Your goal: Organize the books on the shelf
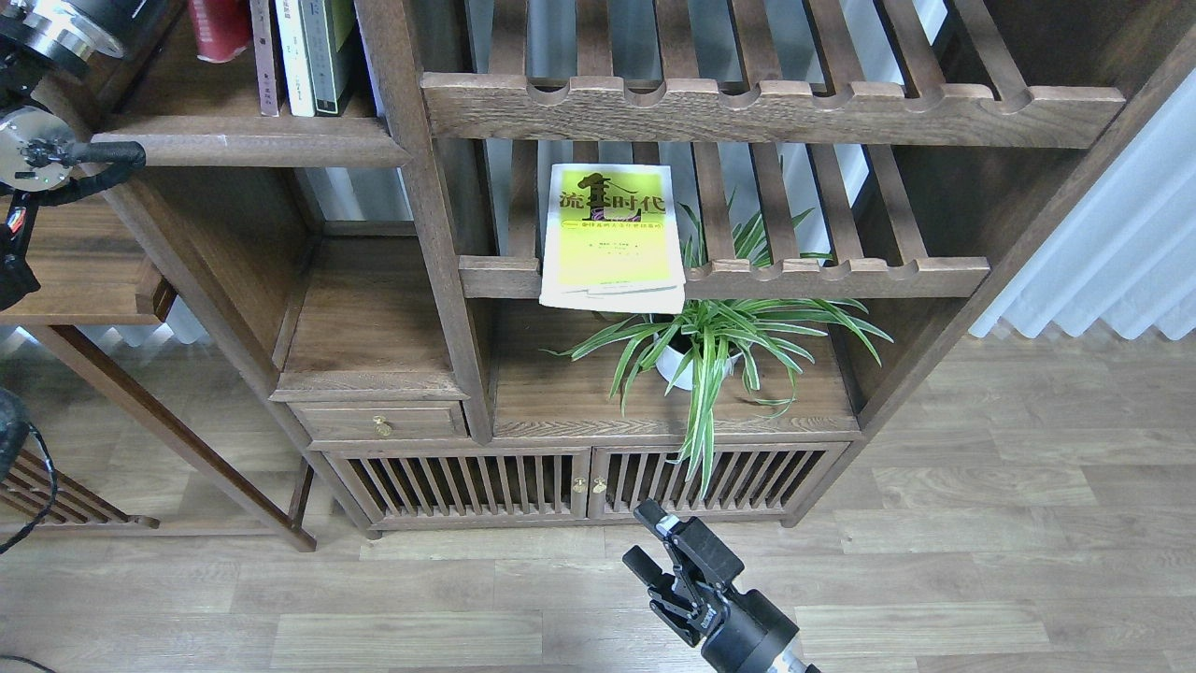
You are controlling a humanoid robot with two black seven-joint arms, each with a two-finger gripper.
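The yellow-green book point(612, 234) lies flat on the lower slatted rack point(841, 276) and overhangs its front rail. The shelf point(248, 150) at upper left carries a thin dark maroon book point(266, 56) standing upright. The red book point(220, 26) hangs just left of it, above the board, at the end of my left arm point(61, 28). The left gripper's fingers are cut off by the top edge. My right gripper point(651, 544) is open and empty, low over the floor in front of the cabinet doors.
White point(296, 56) and grey-green point(329, 51) upright books stand right of the maroon one. A potted spider plant point(710, 346) sits under the yellow-green book. An upper slatted rack point(766, 107), a drawer point(381, 422) and a side table point(84, 280) are nearby.
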